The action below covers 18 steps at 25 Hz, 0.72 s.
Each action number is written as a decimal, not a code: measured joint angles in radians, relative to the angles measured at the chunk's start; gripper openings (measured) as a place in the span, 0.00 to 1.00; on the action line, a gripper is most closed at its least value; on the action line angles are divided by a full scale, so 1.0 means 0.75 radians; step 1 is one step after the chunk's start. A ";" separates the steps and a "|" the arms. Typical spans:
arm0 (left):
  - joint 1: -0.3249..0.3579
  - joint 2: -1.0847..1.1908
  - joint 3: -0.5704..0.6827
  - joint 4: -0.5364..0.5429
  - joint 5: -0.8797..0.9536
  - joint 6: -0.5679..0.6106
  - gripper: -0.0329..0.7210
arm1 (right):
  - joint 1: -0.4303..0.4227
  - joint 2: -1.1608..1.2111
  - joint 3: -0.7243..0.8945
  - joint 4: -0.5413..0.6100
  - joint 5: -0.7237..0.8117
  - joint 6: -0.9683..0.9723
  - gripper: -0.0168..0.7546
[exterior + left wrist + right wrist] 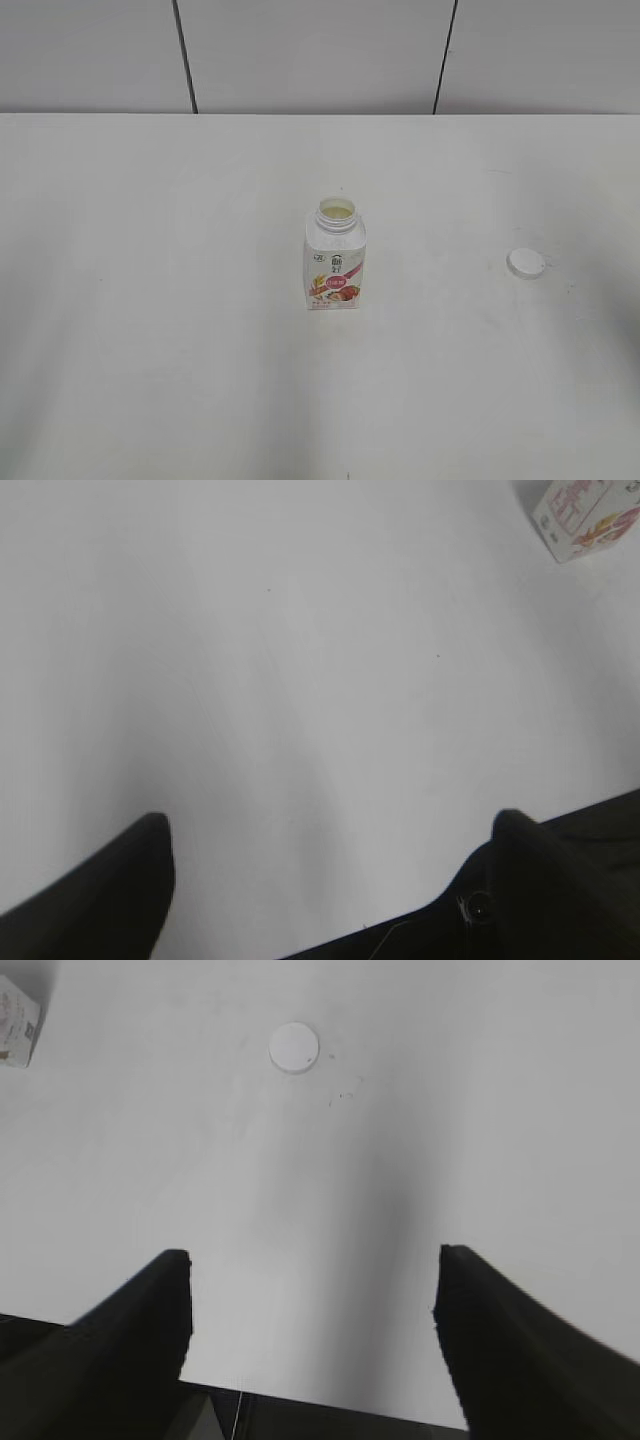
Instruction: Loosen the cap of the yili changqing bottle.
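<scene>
The yili changqing bottle (335, 260) stands upright at the middle of the white table, its wide neck uncovered. Its corner shows at the top right of the left wrist view (588, 515) and at the top left of the right wrist view (16, 1022). The white cap (526, 263) lies flat on the table to the bottle's right, apart from it, and also shows in the right wrist view (294, 1047). My left gripper (330, 825) is open and empty, far from the bottle. My right gripper (312, 1260) is open and empty, short of the cap. Neither arm shows in the exterior view.
The white table (150, 300) runs to a grey panelled wall (320, 50) at the back. The table's near edge shows at the bottom of the right wrist view (330, 1410).
</scene>
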 joint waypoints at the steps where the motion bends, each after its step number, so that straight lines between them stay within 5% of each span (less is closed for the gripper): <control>1: 0.000 -0.030 0.014 -0.007 0.010 0.000 0.82 | 0.000 -0.033 0.020 0.000 0.000 0.000 0.79; 18: 0.000 -0.371 0.061 -0.031 0.066 -0.047 0.81 | 0.000 -0.673 0.361 0.010 0.023 0.007 0.79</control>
